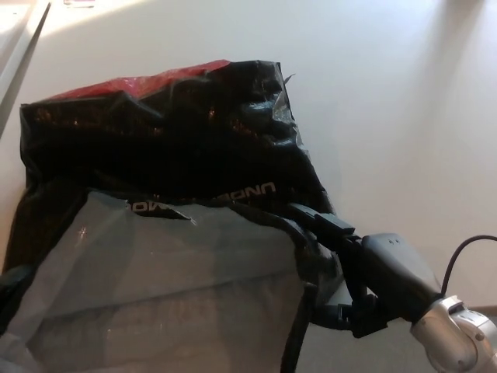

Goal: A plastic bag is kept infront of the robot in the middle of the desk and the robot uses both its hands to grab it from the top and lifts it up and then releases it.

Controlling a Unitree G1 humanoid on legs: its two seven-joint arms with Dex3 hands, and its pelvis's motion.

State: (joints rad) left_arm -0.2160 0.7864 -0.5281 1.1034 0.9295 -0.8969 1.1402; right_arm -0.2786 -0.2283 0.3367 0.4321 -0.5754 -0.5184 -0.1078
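The plastic bag (167, 155) sits on the desk (388, 93), the right hand (349, 264) at its near right edge.

1. A crumpled, glossy black plastic bag (178, 148) with white lettering fills the left and centre of the frame, resting on a pale cream desk surface (388, 93).
2. A strip of red plastic (155, 80) shows along the bag's far edge, toward 12 o'clock.
3. A translucent grey inner panel (155, 287) of the bag spreads toward 7 o'clock.
4. The robot's black right hand (342, 268) enters from 4 o'clock, its fingers (322, 221) spread apart at the bag's near right rim.
5. A thin black cable (466, 252) loops beside the silver wrist (450, 342).
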